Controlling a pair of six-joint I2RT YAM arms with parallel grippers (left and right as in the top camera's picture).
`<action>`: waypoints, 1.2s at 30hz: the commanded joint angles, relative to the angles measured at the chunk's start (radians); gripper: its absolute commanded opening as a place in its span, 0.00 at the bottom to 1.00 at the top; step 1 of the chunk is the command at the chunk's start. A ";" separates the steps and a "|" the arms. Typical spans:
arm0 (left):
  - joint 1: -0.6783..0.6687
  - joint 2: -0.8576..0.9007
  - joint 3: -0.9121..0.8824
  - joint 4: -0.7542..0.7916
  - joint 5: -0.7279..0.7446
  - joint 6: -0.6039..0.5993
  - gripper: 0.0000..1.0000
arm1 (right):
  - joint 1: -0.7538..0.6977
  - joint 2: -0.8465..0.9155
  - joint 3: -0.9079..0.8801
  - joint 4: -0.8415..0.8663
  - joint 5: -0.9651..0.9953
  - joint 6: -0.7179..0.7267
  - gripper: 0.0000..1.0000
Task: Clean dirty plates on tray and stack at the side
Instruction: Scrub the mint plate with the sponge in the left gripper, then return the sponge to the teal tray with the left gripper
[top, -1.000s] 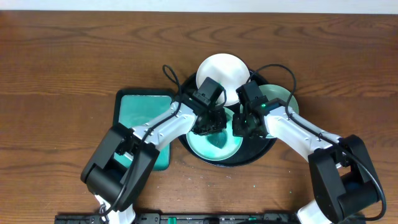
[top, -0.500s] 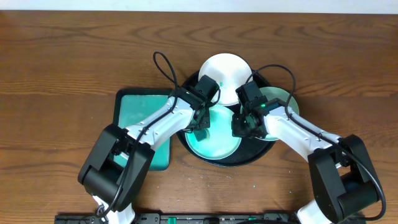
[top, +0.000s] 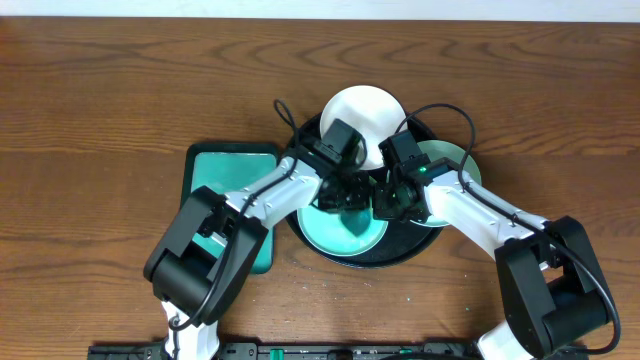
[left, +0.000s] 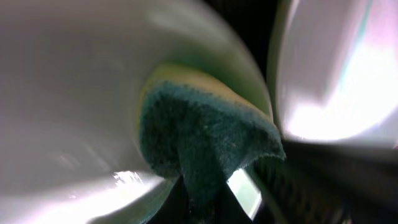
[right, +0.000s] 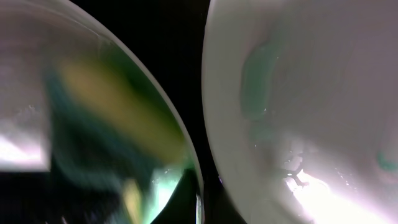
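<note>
The black round tray (top: 412, 243) holds three plates. A white plate (top: 358, 112) sits at the back, a pale mint plate (top: 452, 160) at the right, and a teal-tinted front plate (top: 350, 238) nearest me. My left gripper (top: 345, 194) is shut on a green and yellow sponge (left: 202, 140) and presses it onto the front plate (left: 68, 93). My right gripper (top: 386, 203) is shut on that plate's right rim (right: 198, 186). In the right wrist view the mint plate (right: 311, 93) shows a teal smear (right: 255, 78).
A rectangular teal tray (top: 225, 175) with a black rim lies left of the round tray, partly under my left arm. Brown wooden table (top: 100, 100) surrounds everything. Cables loop above both wrists.
My left gripper has swept the sponge from the front plate's left side back to the right, towards my right gripper. The right arm and the plates have held still.
</note>
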 joint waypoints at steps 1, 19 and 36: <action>-0.021 0.037 -0.018 -0.087 0.088 -0.008 0.07 | 0.002 0.043 -0.006 -0.001 0.073 0.014 0.01; 0.090 -0.147 0.063 -0.412 -0.678 -0.011 0.07 | 0.002 0.043 -0.006 -0.003 0.073 0.014 0.01; 0.430 -0.358 -0.014 -0.490 -0.687 0.109 0.07 | 0.002 0.043 -0.006 0.036 0.092 0.014 0.06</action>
